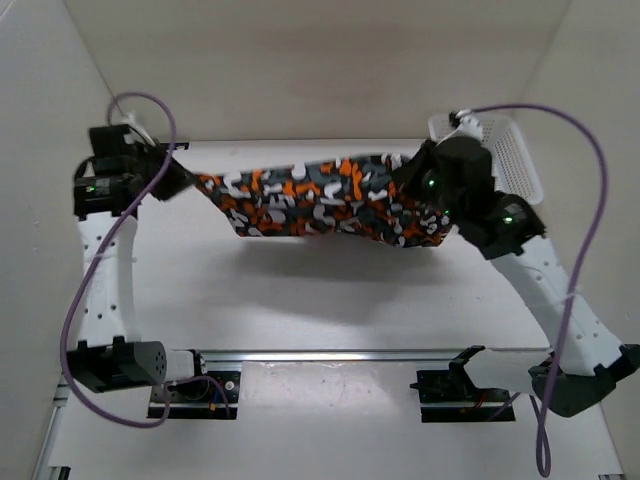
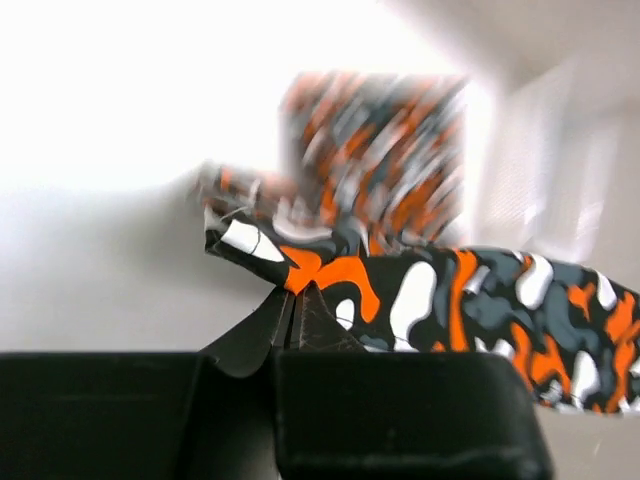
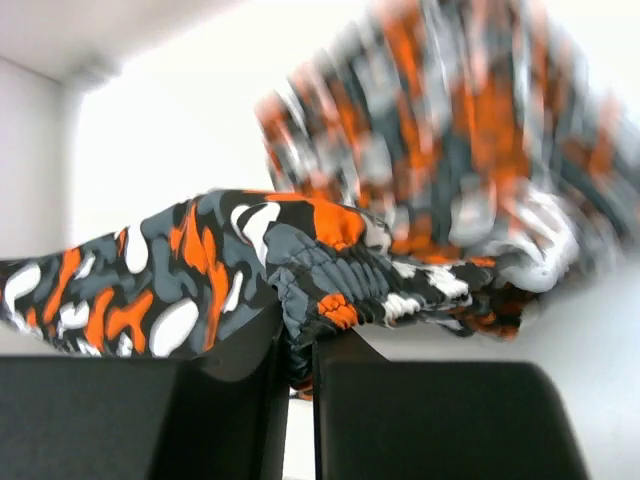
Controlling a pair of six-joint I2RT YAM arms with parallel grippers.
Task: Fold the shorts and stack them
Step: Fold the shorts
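The shorts (image 1: 320, 200), printed in orange, white, black and grey blotches, hang stretched in the air between my two grippers above the white table. My left gripper (image 1: 190, 178) is shut on the shorts' left end; in the left wrist view its jaws pinch a corner of the fabric (image 2: 330, 275). My right gripper (image 1: 410, 190) is shut on the right end; in the right wrist view the gathered elastic waistband (image 3: 330, 280) sits squeezed between its jaws. The lower part of the shorts hangs blurred behind in both wrist views.
A white plastic mesh basket (image 1: 510, 150) stands at the back right, partly behind my right arm. Pale walls enclose the table on the left, back and right. A metal rail (image 1: 330, 355) with the arm bases runs along the near edge.
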